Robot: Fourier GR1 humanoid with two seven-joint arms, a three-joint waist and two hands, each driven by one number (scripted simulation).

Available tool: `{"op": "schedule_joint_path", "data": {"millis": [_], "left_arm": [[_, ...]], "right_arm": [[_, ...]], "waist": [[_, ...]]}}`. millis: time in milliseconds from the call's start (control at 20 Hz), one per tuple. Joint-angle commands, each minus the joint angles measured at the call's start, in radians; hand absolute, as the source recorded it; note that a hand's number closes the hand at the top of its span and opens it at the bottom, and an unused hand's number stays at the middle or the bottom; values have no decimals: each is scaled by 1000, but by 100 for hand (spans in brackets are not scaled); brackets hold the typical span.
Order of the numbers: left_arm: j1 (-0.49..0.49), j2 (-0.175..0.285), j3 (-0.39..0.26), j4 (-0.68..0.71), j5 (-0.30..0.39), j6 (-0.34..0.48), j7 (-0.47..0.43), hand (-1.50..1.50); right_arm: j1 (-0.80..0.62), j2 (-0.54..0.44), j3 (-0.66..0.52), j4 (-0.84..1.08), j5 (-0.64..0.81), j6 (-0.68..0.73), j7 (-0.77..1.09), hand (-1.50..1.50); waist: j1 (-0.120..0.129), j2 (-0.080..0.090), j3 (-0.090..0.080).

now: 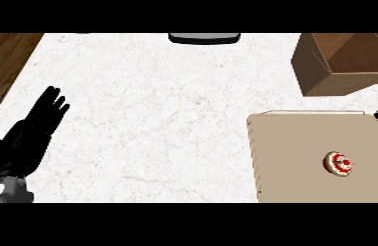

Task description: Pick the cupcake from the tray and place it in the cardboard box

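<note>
At the left edge we see the left hand (33, 132) resting, its fingers straight, pointing up and holding nothing. The white counter (162, 115) spans the centre, with a dark object (204, 38) at its far edge. At the right, the cupcake (338, 164) sits on the tray (288, 155). The cardboard box (332, 70) stands beyond the tray, not touching it.

Left hand (33, 130) open, resting, fingers up.
</note>
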Motion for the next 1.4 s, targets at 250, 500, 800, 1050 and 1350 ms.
{"op": "schedule_joint_path", "data": {"millis": [250,500,800,1050,1350], "left_arm": [[-40,-30,23,55,-55,2,-21,0],[-63,-35,41,73,-57,-24,-14,0],[-6,-68,37,2,-69,-29,-4,0],[44,-54,74,-86,-31,-60,65,0],[-58,-56,88,88,-81,-80,-7,0]], "right_arm": [[-43,122,22,11,136,129,75,-150],[-46,202,0,26,209,172,55,-150],[-83,301,6,97,325,150,-47,-150],[-88,301,-60,52,351,220,-53,-150],[-183,365,-10,158,475,236,-41,-150]], "waist": [[-9,-1,1],[-11,-1,1],[-9,-2,1],[-9,-3,1],[-7,0,1]]}}
